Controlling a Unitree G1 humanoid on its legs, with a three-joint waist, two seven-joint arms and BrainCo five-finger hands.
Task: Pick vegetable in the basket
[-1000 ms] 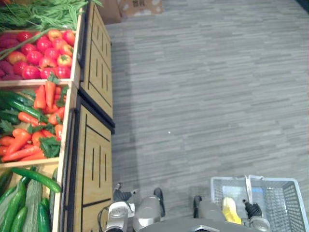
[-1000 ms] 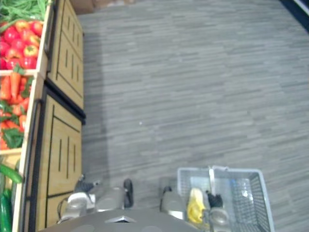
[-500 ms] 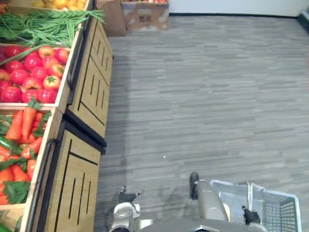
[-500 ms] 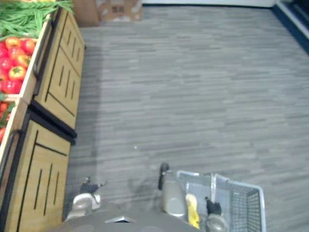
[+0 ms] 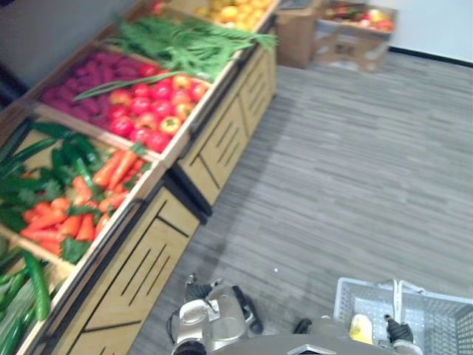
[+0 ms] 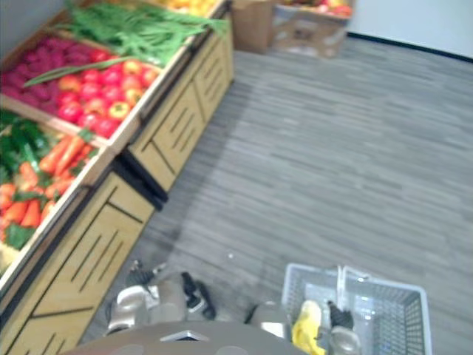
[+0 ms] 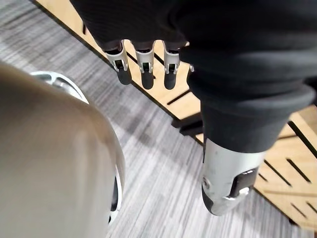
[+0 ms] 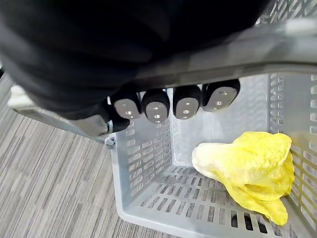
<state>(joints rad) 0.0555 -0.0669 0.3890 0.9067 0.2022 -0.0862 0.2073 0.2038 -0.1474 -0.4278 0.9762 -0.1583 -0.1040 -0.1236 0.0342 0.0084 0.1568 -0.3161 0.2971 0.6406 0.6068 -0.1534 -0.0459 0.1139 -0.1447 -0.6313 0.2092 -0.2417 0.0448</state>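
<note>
— What differs?
— The camera has swung; the wooden stand [image 5: 140, 266] now slants toward upper centre.
— The hands?
— Right hand [image 8: 158, 105] grips the handle [image 8: 277, 47] of the basket [image 6: 392, 318], lower right, yellow cabbage [image 8: 252, 168] inside. Left hand [image 7: 143, 25] hangs relaxed, empty.

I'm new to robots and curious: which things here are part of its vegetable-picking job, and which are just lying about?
Job: grey basket, its handle gripped by the right hand; yellow leafy vegetable inside it; carrots, tomatoes, green beans on the wooden stand, probably to choose from; left hand, hanging free.
Lying about: cardboard boxes by the far wall.
</note>
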